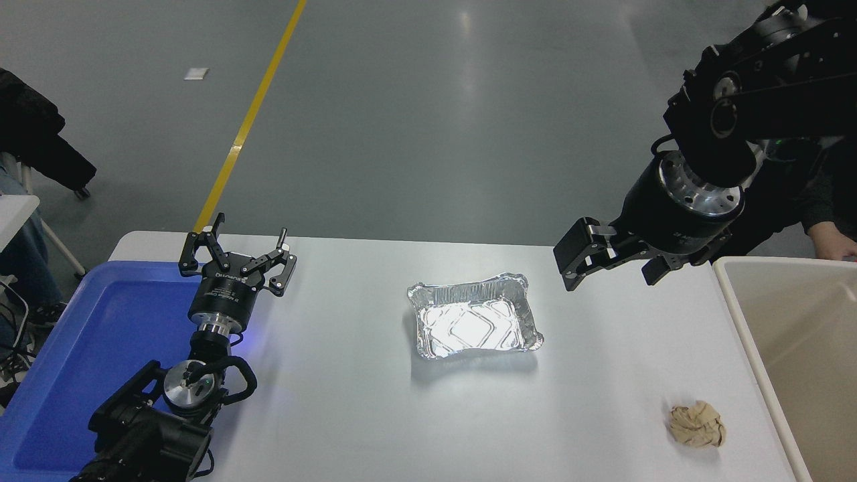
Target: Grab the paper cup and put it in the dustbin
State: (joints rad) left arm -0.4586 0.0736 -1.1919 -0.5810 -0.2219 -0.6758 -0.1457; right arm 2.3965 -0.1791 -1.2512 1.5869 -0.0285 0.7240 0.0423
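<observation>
The paper cup is out of view. The cream-beige dustbin point(733, 294) stands at the table's right edge, its inside showing bare. My right gripper point(610, 278) is open and empty, hanging over the far right of the table between the foil tray and the dustbin, above the surface. My left gripper point(236, 253) is open and empty, parked at the lower left beside the blue tray.
A silver foil tray point(474, 324) sits mid-table. A crumpled tan paper ball point(697, 424) lies near the front right by the dustbin. A blue plastic tray point(87, 348) fills the left edge. A person's hand point(833, 241) rests just behind the dustbin.
</observation>
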